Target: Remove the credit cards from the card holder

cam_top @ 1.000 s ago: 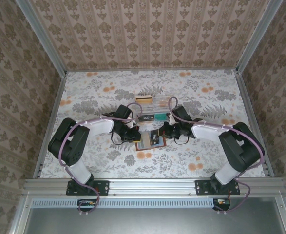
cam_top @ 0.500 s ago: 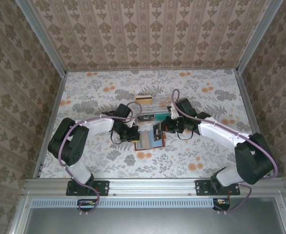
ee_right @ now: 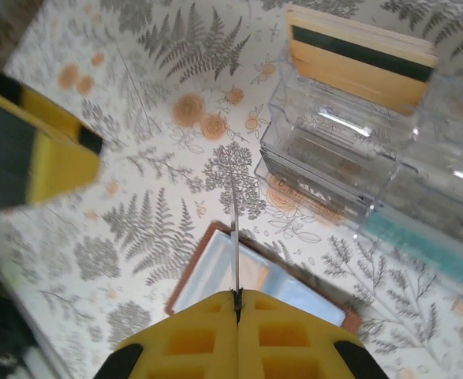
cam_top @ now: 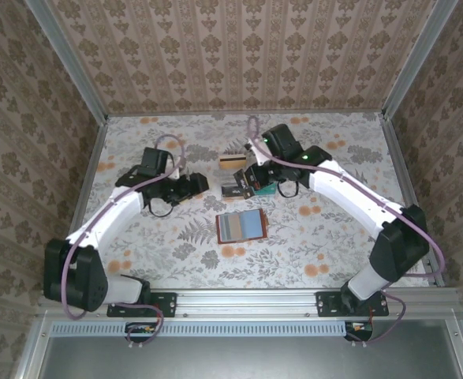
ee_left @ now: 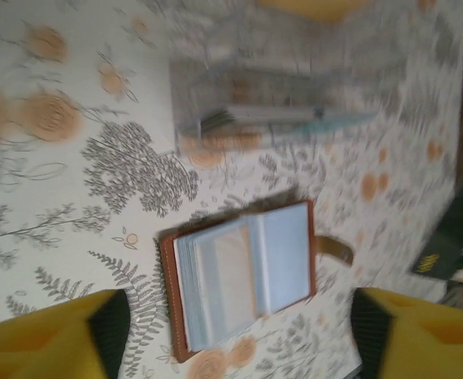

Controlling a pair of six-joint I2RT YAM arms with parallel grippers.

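Observation:
The card holder [cam_top: 241, 227] lies open on the floral table, reddish-brown outside with blue-grey sleeves inside [ee_left: 243, 276]. My right gripper [cam_top: 251, 181] hangs over the table just beyond it, next to the clear box, and is shut on a credit card [ee_right: 235, 249] that I see edge-on above the holder [ee_right: 207, 280]. The yellow pads meet on the card's lower edge [ee_right: 237, 304]. My left gripper [cam_top: 201, 184] stands open to the left of the holder and above it, its fingers [ee_left: 50, 335] wide apart with nothing between them.
A clear plastic compartment box [cam_top: 256, 167] stands just beyond the holder, with several cards on edge in it [ee_right: 349, 170], including a tan one with a dark stripe [ee_right: 361, 59]. Patterned walls close in the table on three sides.
My left gripper has opened and drawn back to the left, away from the holder. My right gripper has risen with a card and moved toward the clear box.

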